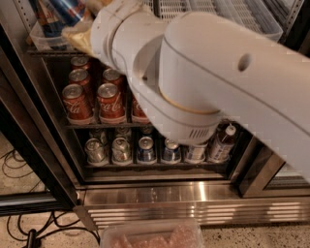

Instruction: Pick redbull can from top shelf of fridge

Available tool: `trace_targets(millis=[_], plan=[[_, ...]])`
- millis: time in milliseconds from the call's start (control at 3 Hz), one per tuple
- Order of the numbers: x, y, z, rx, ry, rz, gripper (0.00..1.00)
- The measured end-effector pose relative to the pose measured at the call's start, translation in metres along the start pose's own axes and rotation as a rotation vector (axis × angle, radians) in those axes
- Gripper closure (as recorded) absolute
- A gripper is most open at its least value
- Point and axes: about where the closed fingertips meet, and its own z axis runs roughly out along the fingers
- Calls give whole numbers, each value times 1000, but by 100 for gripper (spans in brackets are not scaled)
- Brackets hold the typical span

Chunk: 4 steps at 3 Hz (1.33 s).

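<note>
The redbull can [69, 9], blue and silver, shows tilted at the top left edge, above a clear tray [41, 41] on the top shelf [203, 10] of the fridge [29, 126]. My gripper [77, 18] is at the can, with one tan finger [77, 38] below it and another [99, 4] above it, and looks shut on it. My thick white arm [218, 82] crosses the view from the right and hides much of the shelves.
Red Coca-Cola cans [77, 104] fill the left of the middle rack. Small cans [121, 150] and a bottle [220, 143] stand on the lowest rack. Below is the ribbed steel base [193, 198]. Cables [19, 169] lie on the floor at the left. A clear plastic container [150, 235] sits at the bottom edge.
</note>
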Motion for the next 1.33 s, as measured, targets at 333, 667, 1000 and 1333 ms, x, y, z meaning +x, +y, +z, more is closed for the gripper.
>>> trace_targets(millis=[333, 667, 1000, 1333], plan=[[29, 8, -49, 16, 94, 23, 100], [46, 6, -82, 30, 142, 34, 100], [63, 10, -114, 35, 179, 58, 100], [77, 19, -167, 53, 152, 92, 100]])
